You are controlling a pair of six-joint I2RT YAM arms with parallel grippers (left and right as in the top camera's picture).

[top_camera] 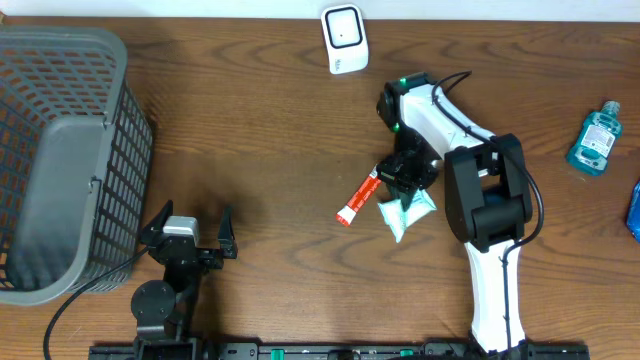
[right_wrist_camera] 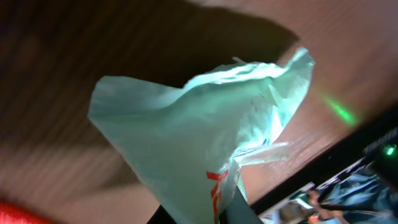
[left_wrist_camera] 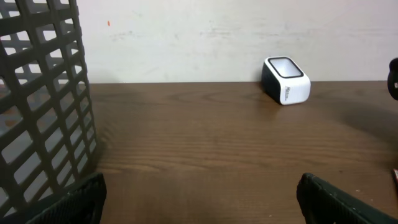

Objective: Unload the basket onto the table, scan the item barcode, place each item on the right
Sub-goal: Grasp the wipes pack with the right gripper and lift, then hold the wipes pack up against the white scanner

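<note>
The item, a pale green plastic packet (top_camera: 400, 218) with red print, lies right of the table's centre, and my right gripper (top_camera: 403, 178) is down on its upper edge. In the right wrist view the packet (right_wrist_camera: 186, 130) fills the frame, its lower part pinched between the dark fingers of the right gripper (right_wrist_camera: 214, 208), which is shut on it. The white barcode scanner (top_camera: 343, 38) stands at the table's far edge, and the left wrist view shows the scanner (left_wrist_camera: 286, 79) too. My left gripper (top_camera: 190, 235) sits near the front left, open; the left gripper (left_wrist_camera: 200, 199) holds nothing.
A red tube (top_camera: 360, 198) lies just left of the packet. A grey mesh basket (top_camera: 60, 160) fills the left side, close to the left gripper. A blue bottle (top_camera: 596, 138) lies at the far right, with another blue thing (top_camera: 634, 210) at the right edge.
</note>
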